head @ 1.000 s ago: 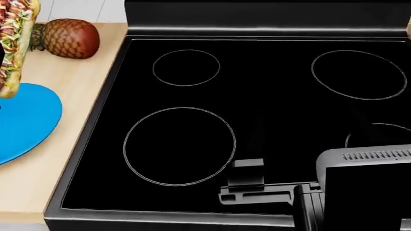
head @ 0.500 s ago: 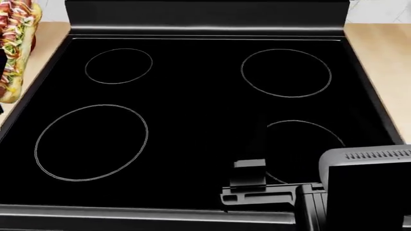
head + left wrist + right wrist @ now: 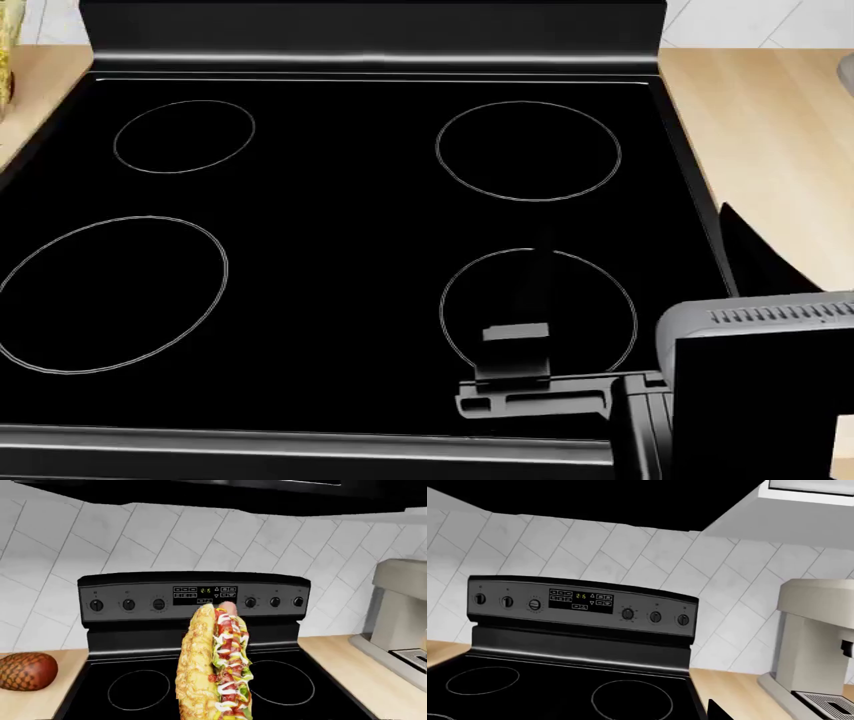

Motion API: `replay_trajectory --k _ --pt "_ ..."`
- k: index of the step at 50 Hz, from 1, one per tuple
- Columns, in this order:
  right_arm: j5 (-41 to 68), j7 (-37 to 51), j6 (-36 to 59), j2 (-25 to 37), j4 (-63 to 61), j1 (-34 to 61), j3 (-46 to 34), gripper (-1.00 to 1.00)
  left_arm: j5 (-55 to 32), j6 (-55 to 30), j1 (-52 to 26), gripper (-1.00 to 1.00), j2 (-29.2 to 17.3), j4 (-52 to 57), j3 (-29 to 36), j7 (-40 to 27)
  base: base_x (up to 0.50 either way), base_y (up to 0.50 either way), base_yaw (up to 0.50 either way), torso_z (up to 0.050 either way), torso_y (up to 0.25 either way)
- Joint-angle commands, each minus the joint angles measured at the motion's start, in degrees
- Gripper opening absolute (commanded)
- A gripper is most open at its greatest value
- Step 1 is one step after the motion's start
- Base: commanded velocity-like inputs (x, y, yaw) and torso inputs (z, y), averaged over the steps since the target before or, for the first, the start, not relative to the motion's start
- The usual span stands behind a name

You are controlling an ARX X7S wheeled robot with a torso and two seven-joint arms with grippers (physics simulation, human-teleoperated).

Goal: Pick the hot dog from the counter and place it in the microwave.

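The hot dog [image 3: 217,665], a yellow bun with sausage and green, white and yellow toppings, stands on end close to the left wrist camera, in the air over the black stovetop [image 3: 280,685]. My left gripper holds it from below, and its fingers are out of frame. In the head view only a yellow sliver of the bun [image 3: 4,65] shows at the left edge. The microwave's dark underside [image 3: 200,492] hangs above the stove; its door is not visible. My right gripper [image 3: 531,275] hovers low over the stovetop's front right burner, black on black, with nothing in it.
The stove's control panel [image 3: 193,597] rises at the back. A pineapple [image 3: 27,671] lies on the beige counter [image 3: 40,705] left of the stove. A coffee machine [image 3: 814,640] stands on the counter [image 3: 774,130] right of it. A white tiled wall is behind.
The head view has swung right: the pineapple and blue plate have left it, and the hot dog has slid to its left edge. The right gripper keeps its place in the view.
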Motion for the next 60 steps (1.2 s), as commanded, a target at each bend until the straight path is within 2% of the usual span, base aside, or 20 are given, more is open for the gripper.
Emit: replay_trajectory --k 1,5,14,23,30,33,39,40,44,47,52,60 --pt "-2.7 -1.8 -1.0 -0.7 1.4 1.2 -1.5 1.0 3.8 -2.8 -19.2 -1.0 3.5 -6.9 3.2 2.1 0.0 0.0 0.0 0.0 0.0" --pt "-4.6 -3.0 -1.8 -1.2 2.4 1.5 -2.3 1.0 11.1 -5.2 -24.6 -1.0 6.7 -10.8 4.5 8.3 0.0 0.0 0.0 0.0 0.0" --pt "-7.0 -4.5 -3.9 -1.6 3.8 1.1 -2.6 1.0 35.0 -0.4 -30.6 -1.0 13.4 -21.0 9.3 28.0 0.0 0.0 0.0 0.0 0.0" --pt "-4.6 -2.9 -3.2 -0.7 2.2 1.0 -1.4 1.0 47.2 3.7 -39.1 -1.0 16.7 -32.1 15.0 38.0 0.0 0.0 0.0 0.0 0.0" --pt "-3.2 -1.9 -3.0 -0.4 1.3 0.8 -0.8 1.0 51.0 4.5 -46.7 -1.0 18.3 -38.7 16.7 41.4 0.0 0.0 0.0 0.0 0.0" --pt "-2.6 -1.6 -2.6 -0.1 1.1 1.1 -0.7 1.0 55.1 7.0 -50.2 -1.0 20.2 -45.7 18.8 44.9 0.0 0.0 0.0 0.0 0.0" --pt "-1.6 -1.3 -2.4 0.3 0.8 1.6 -0.3 1.0 65.9 15.9 -58.2 -1.0 27.0 -69.4 24.1 54.8 0.0 0.0 0.0 0.0 0.0" --pt "-1.3 -1.3 -2.4 0.3 0.8 1.8 -0.2 1.0 70.9 16.5 -58.6 -1.0 29.1 -73.8 21.6 57.0 0.0 0.0 0.0 0.0 0.0" --pt "-1.1 -1.4 -2.4 0.4 0.9 2.1 -0.2 1.0 95.4 17.4 -58.6 -1.0 35.4 -83.6 4.2 65.1 0.0 0.0 0.0 0.0 0.0" --pt "-0.5 -1.0 -2.3 0.8 0.5 2.0 0.1 1.0 107.2 19.4 -58.6 -1.0 37.7 -87.8 -4.6 68.0 0.0 0.0 0.0 0.0 0.0" --pt "-0.8 -1.3 -2.3 0.4 1.0 2.7 -0.5 1.0 114.9 22.0 -58.6 -1.0 39.3 -92.7 -10.7 68.1 0.0 0.0 0.0 0.0 0.0" --pt "-1.1 -1.4 -2.3 0.5 1.0 2.4 -1.0 1.0 118.5 23.5 -58.6 -1.0 41.2 -97.7 -11.2 67.2 0.0 0.0 0.0 0.0 0.0"
